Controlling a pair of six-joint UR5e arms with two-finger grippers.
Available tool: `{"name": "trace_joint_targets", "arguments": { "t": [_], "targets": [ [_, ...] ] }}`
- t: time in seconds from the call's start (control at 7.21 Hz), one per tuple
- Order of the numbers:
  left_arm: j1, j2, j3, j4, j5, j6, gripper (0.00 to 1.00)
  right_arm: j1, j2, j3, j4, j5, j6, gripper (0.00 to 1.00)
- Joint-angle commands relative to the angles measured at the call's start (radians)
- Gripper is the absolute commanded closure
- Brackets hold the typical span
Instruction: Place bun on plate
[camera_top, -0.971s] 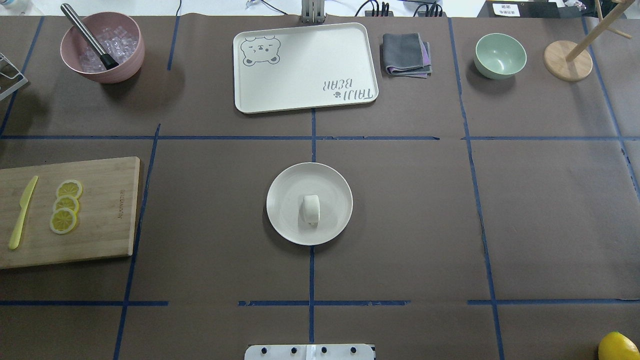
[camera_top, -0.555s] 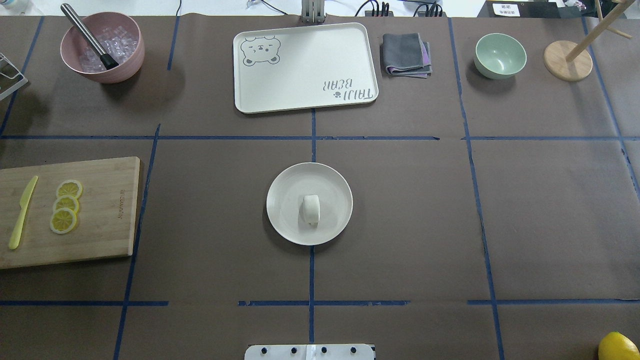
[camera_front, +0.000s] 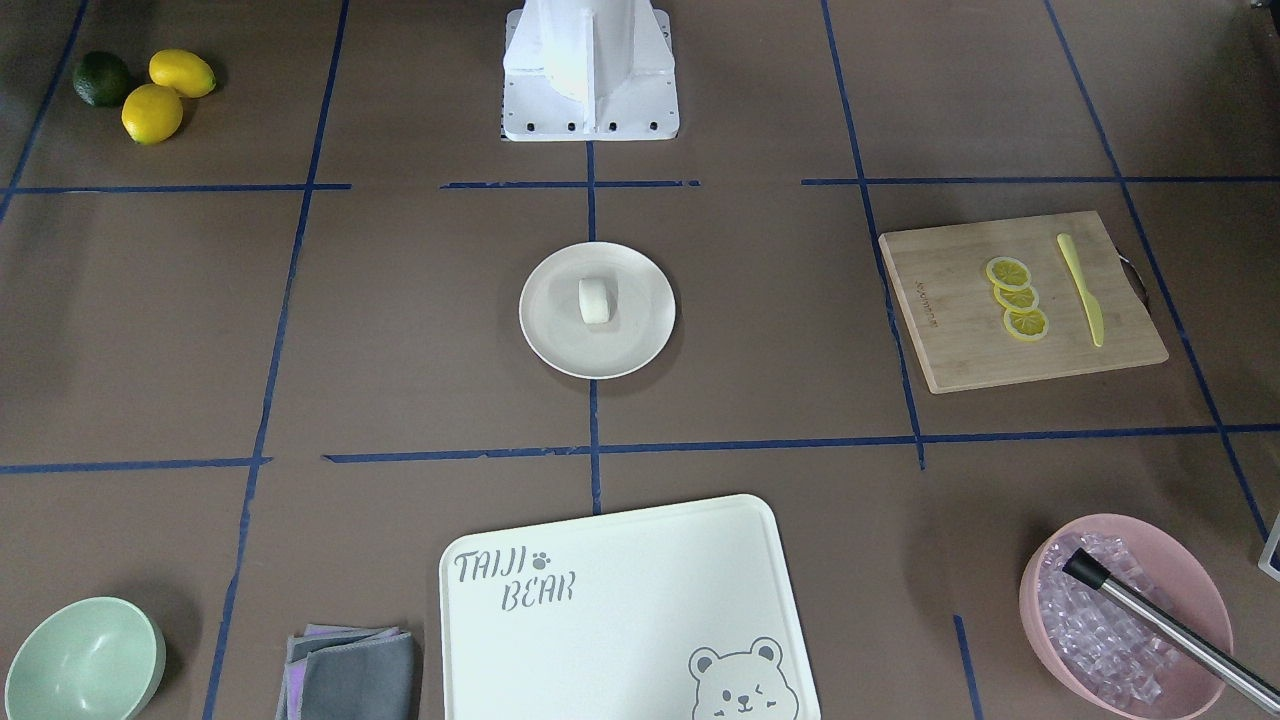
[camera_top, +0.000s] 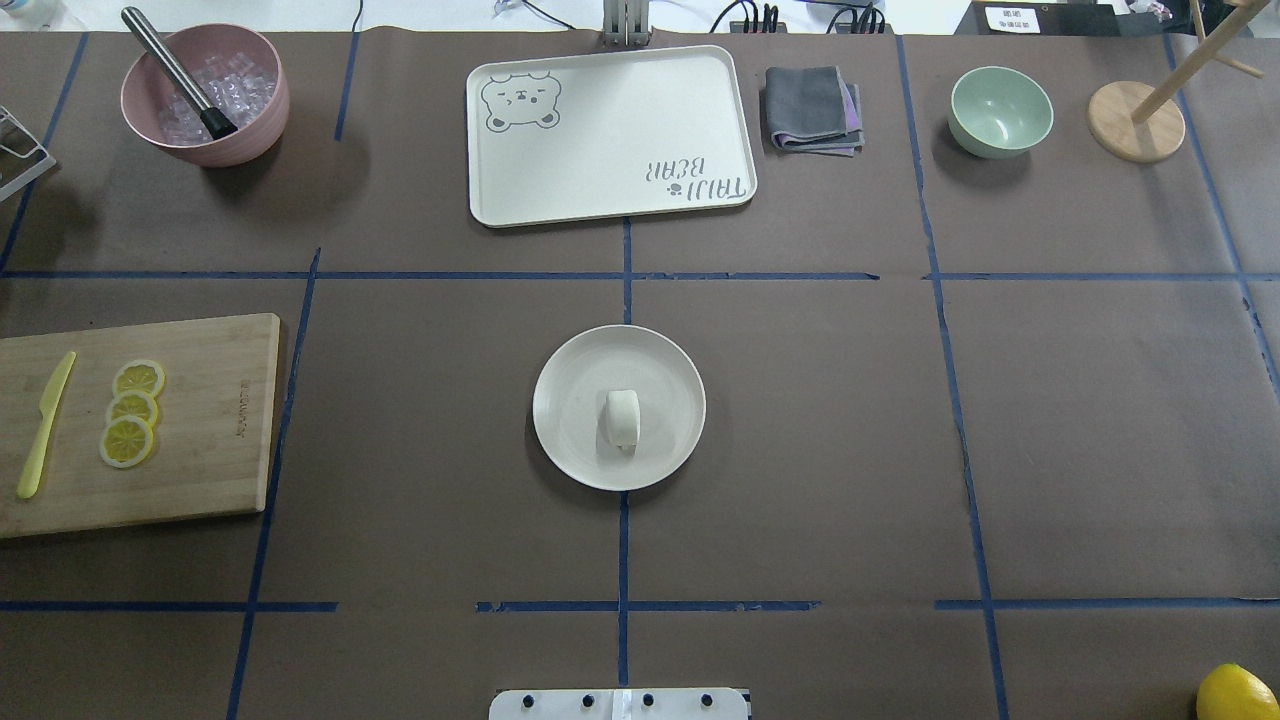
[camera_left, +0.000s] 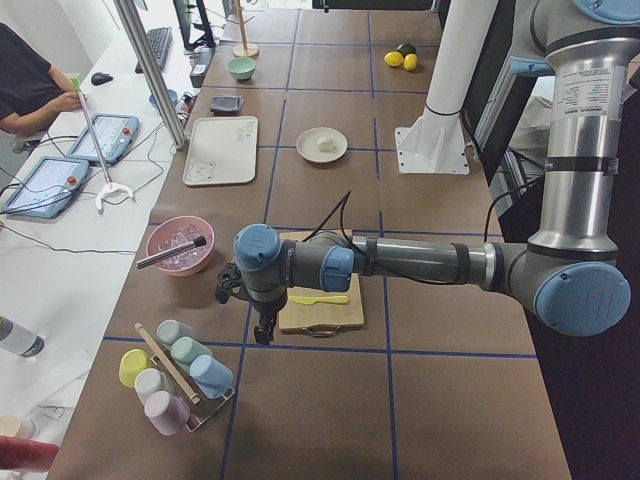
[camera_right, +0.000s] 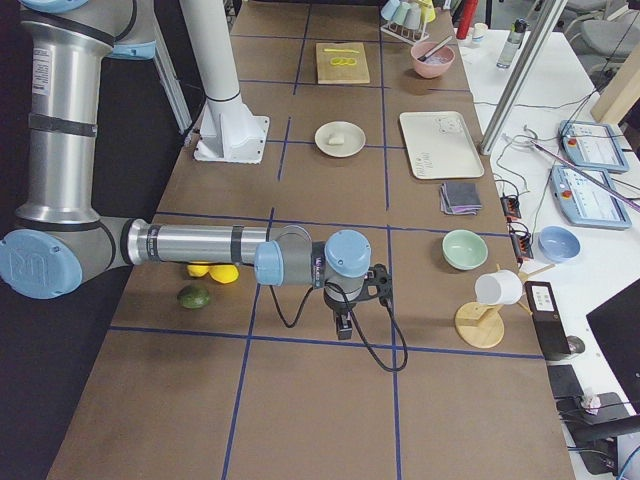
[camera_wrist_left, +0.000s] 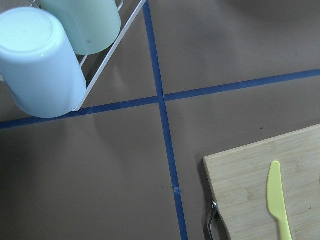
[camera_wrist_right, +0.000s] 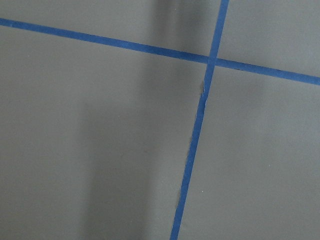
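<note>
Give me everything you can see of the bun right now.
The bun is a small, plain white, smooth lump shaped like a short rounded cylinder. It looks matte and soft, with no markings or visible damage. It lies inside the plate, a little to the robot's side of the plate's centre, with its longer side running toward and away from the robot's base. Only the plate touches it. Nothing covers or holds it.

One bun (camera_top: 622, 418), one plate (camera_top: 570, 420)
</note>
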Motion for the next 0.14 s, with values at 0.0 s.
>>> {"name": "trace_joint_targets", "arguments": {
  "t": [0.0],
  "targets": [
    [-0.011, 0.003, -0.045, 0.006, 0.001, 0.001, 0.00, 0.000, 0.001, 0.002, 0.002, 0.000, 0.002, 0.00]
  ]
}}
